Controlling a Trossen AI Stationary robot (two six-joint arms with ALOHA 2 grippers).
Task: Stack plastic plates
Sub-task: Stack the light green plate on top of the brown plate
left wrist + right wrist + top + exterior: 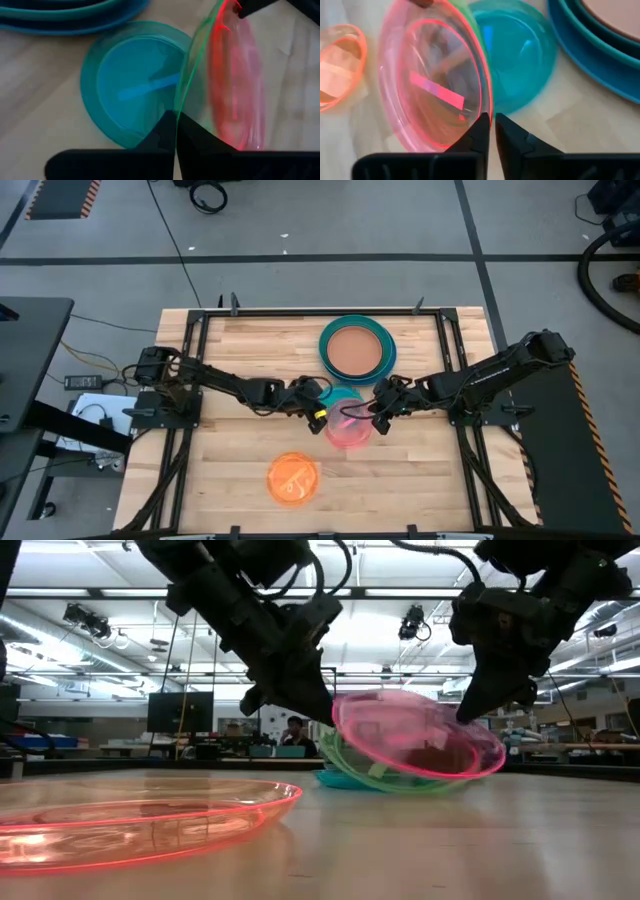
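Observation:
A small pink-red plate [350, 430] [420, 735] and a clear green plate [385, 778] hang tilted together over the cyan plate [345, 398] [135, 85], which lies flat on the table. My left gripper [318, 412] [176, 122] is shut on the green plate, coming from the table's left. My right gripper [378, 415] [492, 122] is shut on the pink-red plate from the right. The orange plate [293, 478] [130, 820] lies flat near the table's near edge. The peach-tan plate [355, 350] tops a stack of larger teal and blue plates [392, 362]. My left gripper pinches the green plate's thin rim [178, 102] between its two fingers, slanting down from the table's left. The plate stands tilted, its held side raised; whether its low side touches the cyan plate I cannot tell. My right gripper pinches the pink-red plate's rim [487, 107] between its two fingers, slanting down from the table's right. The plate is tilted and held off the table, lying against the green plate [470, 22] behind it.
The stack of larger plates [600, 45] sits close behind the held plates, toward the table's far edge. Bare wood lies to the left and right of the orange plate. A black frame [190, 380] runs along the table's sides. A person [293, 735] is far off in the room.

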